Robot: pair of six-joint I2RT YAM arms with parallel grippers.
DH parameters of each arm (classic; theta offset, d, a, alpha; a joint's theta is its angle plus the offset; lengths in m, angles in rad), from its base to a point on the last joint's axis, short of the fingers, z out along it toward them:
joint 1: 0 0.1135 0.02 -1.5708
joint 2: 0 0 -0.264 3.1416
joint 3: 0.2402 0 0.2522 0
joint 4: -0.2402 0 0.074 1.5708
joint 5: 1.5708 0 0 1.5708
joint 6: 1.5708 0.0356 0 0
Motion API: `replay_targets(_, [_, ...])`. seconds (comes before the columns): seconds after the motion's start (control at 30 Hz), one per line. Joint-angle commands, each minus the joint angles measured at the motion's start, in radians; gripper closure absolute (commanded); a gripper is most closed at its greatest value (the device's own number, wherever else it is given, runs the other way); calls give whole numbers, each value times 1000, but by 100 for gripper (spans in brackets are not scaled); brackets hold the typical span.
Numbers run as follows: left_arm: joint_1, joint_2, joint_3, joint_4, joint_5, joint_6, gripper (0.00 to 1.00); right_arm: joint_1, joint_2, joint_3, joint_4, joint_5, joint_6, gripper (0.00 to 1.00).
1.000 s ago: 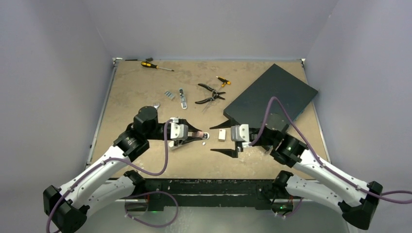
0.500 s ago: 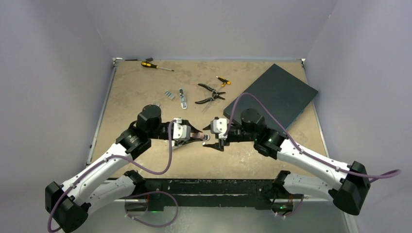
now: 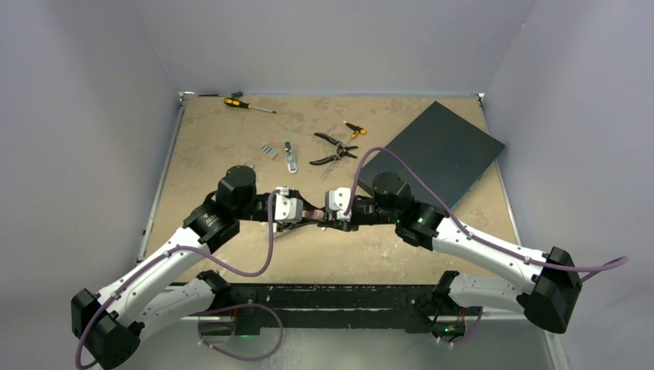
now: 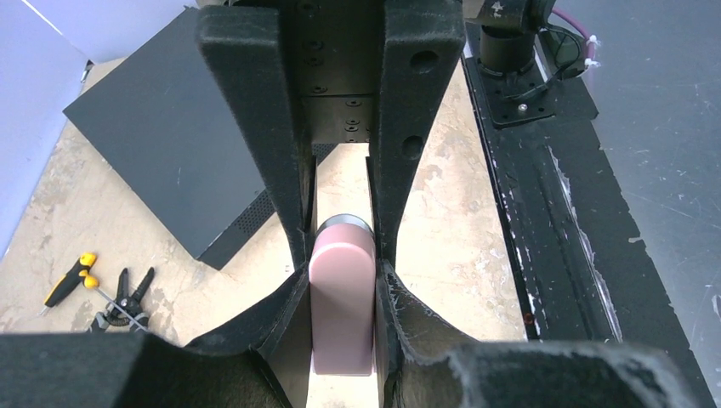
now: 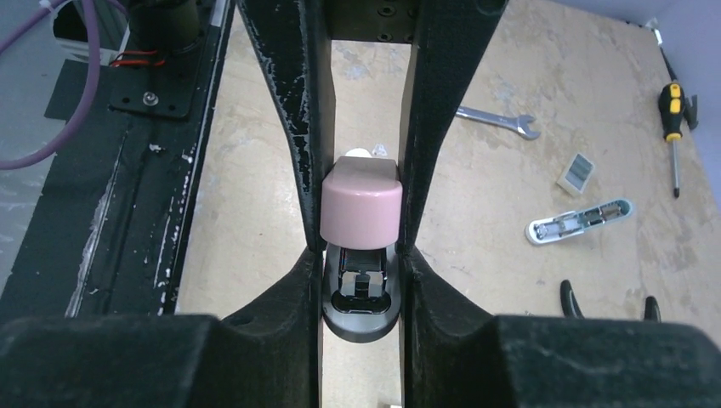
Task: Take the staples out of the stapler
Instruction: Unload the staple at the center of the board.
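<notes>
The stapler (image 3: pixel 312 216), pink on top with a grey base, is held just above the tabletop between both grippers. My left gripper (image 3: pixel 303 218) is shut on its rear end; in the left wrist view the pink body (image 4: pixel 343 314) sits tight between the left gripper (image 4: pixel 342 280) fingers. My right gripper (image 3: pixel 328 218) comes from the opposite side and is shut on the front end (image 5: pixel 361 210), its fingers pressed against both sides, right gripper (image 5: pixel 361 263). Loose staples (image 3: pixel 268 150) lie at the back left, also seen as staples (image 5: pixel 579 172). Whether staples sit inside the stapler is not visible.
A silver metal rail (image 3: pixel 289 156) lies beside the loose staples, a wrench (image 5: pixel 497 121) near it. Pliers (image 3: pixel 333 149), a small screwdriver (image 3: pixel 355 129) and a larger yellow-handled screwdriver (image 3: pixel 247 104) lie farther back. A dark flat box (image 3: pixel 436 150) fills the back right.
The right arm swung left from beside the dark box to the stapler, and its jaws narrowed onto the front end. The left gripper kept its hold in place.
</notes>
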Motion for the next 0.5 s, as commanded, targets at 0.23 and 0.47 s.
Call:
replay_targets(0.23, [3, -174, -94, 353, -52, -174, 100, 15, -98, -89, 163, 33, 74, 98])
replay_targets(0.47, [3, -264, -300, 925, -158, -523, 100, 15, -200, -270, 539, 19, 272, 100])
